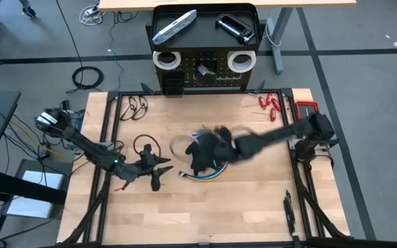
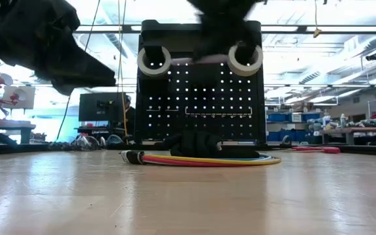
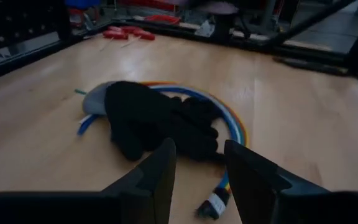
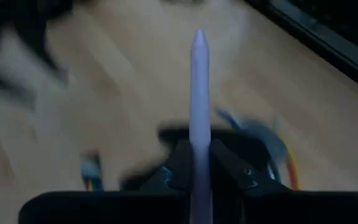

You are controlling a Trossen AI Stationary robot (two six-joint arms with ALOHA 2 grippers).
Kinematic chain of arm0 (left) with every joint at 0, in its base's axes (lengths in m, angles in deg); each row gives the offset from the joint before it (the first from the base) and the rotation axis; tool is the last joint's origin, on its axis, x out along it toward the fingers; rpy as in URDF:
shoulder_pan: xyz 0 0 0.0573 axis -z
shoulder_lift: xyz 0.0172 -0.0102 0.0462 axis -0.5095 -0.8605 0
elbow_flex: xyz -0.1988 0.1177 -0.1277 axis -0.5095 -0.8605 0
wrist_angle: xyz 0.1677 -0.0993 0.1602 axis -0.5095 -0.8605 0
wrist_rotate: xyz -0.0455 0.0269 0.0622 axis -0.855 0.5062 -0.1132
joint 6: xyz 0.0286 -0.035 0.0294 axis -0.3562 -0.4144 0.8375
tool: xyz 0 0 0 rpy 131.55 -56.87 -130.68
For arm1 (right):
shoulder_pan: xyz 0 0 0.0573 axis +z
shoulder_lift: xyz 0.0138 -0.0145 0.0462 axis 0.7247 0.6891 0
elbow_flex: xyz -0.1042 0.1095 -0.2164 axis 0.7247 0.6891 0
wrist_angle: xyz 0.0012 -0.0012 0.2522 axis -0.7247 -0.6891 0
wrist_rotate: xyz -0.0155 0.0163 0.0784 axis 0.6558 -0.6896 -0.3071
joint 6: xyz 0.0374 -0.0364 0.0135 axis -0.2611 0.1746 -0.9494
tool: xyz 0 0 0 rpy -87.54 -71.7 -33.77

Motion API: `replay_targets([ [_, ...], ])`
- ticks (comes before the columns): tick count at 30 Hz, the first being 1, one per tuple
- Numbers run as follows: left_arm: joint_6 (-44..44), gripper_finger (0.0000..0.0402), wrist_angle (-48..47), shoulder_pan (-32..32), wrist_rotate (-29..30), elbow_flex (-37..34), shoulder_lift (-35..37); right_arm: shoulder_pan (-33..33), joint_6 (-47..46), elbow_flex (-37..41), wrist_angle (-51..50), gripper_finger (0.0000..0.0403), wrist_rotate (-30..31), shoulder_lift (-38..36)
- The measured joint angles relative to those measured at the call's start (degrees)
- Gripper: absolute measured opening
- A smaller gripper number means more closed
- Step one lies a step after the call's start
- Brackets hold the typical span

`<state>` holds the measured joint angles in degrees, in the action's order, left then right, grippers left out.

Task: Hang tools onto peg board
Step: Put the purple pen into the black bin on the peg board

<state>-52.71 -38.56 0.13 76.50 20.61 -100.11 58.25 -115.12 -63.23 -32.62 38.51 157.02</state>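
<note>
The black peg board stands at the table's far edge. Two white tape rolls hang on its face. A silver flat bar and a black clamp lie in its top tray. My right gripper, blurred over the table's middle, is shut on a thin purple tool. My left gripper hovers open at the middle left, facing black gloves that lie on a coloured cable coil. My right gripper pinches the purple tool between its two fingers at the tool's near part. The tool runs along the fingers and sticks out straight ahead past their tips, its pointed end forward. It is lifted clear of the table. The end behind the fingers is hidden.
Red-handled tools lie at the table's far right, beside a red flat thing. Black cords lie on the left half. Bare wood stretches along the near edge.
</note>
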Motion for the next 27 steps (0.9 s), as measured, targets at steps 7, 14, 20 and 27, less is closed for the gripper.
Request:
replay_targets([
  [7, -0.91, 0.0145, -0.66, 0.01, 0.17, 0.0, -2.95, -16.45, 8.27, -7.32, 23.79, 0.0045, -13.9, 3.62],
  [14, -0.81, 0.0145, -0.36, 0.01, 0.61, 0.01, -3.48, -21.96, 9.68, -15.16, 34.95, 0.0045, -18.73, 12.0],
  [20, 0.66, 0.0145, 0.65, -0.01, 1.25, -0.01, -3.47, -21.14, 8.99, -18.6, 34.48, 0.0045, -8.11, 15.21],
  [27, 8.08, 0.0145, 3.24, -0.02, -0.11, 0.35, 0.29, -22.72, 9.82, -18.72, 36.02, 0.0045, -2.35, 15.26],
])
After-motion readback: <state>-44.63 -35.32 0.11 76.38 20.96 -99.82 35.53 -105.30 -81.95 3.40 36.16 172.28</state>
